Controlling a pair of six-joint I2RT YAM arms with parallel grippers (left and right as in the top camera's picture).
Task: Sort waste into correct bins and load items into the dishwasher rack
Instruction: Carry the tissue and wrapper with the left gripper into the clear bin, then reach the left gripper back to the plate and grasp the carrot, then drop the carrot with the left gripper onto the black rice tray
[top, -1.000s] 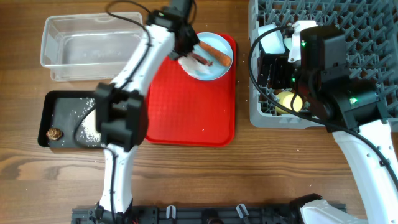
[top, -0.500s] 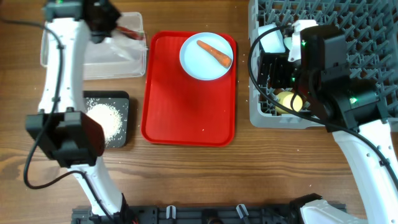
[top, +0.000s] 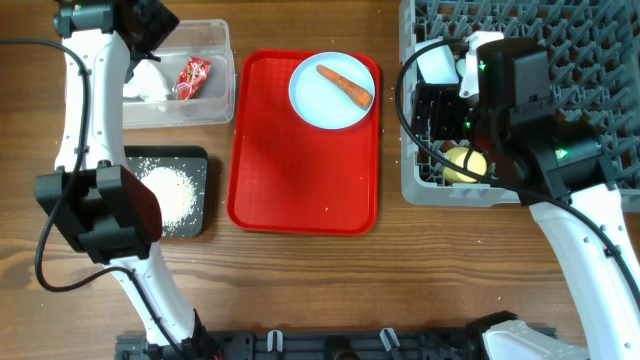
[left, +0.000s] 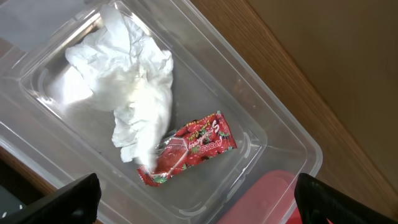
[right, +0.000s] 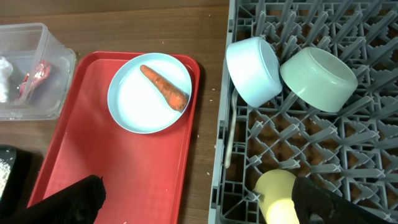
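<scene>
Left end effector (left: 200, 202) gapes above tub (left: 280, 140) holding one tissue (left: 134, 93), one wrapper (left: 189, 148).

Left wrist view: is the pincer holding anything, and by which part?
Nothing. The left pincer is open and empty; the red wrapper and white tissue lie loose in the clear tub beneath it.

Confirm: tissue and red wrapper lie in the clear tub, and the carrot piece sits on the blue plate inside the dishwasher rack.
No: the blue plate with the carrot piece sits on the red tray, not in the rack; the overhead view shows it. The rest stands.
</scene>
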